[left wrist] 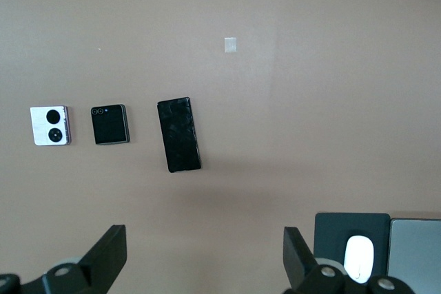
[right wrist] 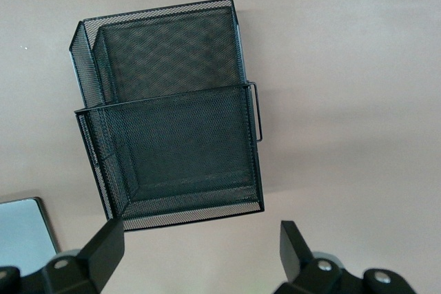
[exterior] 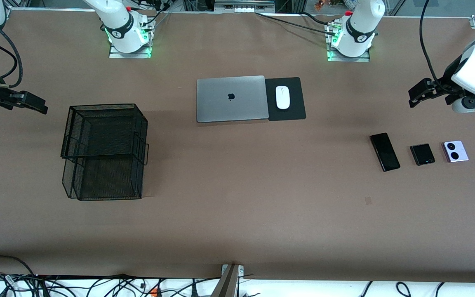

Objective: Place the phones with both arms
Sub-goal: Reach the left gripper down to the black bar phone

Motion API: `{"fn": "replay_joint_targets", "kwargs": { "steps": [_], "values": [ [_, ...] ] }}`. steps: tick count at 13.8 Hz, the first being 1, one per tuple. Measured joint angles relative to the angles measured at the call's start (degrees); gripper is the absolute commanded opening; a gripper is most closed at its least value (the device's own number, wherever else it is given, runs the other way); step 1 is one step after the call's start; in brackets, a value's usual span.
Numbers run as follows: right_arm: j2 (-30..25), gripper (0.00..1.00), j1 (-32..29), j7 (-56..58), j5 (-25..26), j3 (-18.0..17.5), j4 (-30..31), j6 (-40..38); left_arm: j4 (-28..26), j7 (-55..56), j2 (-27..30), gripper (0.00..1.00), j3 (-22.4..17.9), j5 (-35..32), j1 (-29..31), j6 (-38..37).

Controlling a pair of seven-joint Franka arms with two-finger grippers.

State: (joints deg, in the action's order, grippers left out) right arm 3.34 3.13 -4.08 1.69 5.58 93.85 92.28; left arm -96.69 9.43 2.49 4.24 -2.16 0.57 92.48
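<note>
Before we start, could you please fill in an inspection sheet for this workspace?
Surface: brown table, a small pale patch on it.
Job's things: three phones in a row at the left arm's end: black slab, black folded phone, lilac-white phone; none held.
Clutter: mesh basket, closed laptop, mouse on a mousepad.
Grippers: left gripper over bare table, right gripper above the basket; jaws open, empty.
Cables: along the table's edges.
Surroundings: two more white robot arms at the table's far edge.
</note>
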Motion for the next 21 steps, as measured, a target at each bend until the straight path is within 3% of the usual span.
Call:
{"fn": "replay_joint_targets", "kwargs": {
  "steps": [6,16,18,21],
  "values": [
    [0.15,1.0,0.0,0.0,0.0,0.0,0.0,0.03,0.56,0.0,-0.91,1.0,-0.19,0.01,0.03,-1.04],
    [0.16,1.0,0.02,0.01,0.0,-0.01,0.01,0.34,7.25,-1.43,-11.31,1.0,-1.02,0.06,2.67,-10.96],
    [0.17,1.0,0.03,0.01,0.0,-0.02,0.01,0.41,6.8,-2.75,-15.64,1.0,-1.26,-0.06,5.66,-7.81],
    [0.17,1.0,0.03,0.01,0.0,-0.02,0.01,0.47,2.56,-3.8,-22.0,1.0,-1.34,-1.64,7.61,4.84]
  ]
}}
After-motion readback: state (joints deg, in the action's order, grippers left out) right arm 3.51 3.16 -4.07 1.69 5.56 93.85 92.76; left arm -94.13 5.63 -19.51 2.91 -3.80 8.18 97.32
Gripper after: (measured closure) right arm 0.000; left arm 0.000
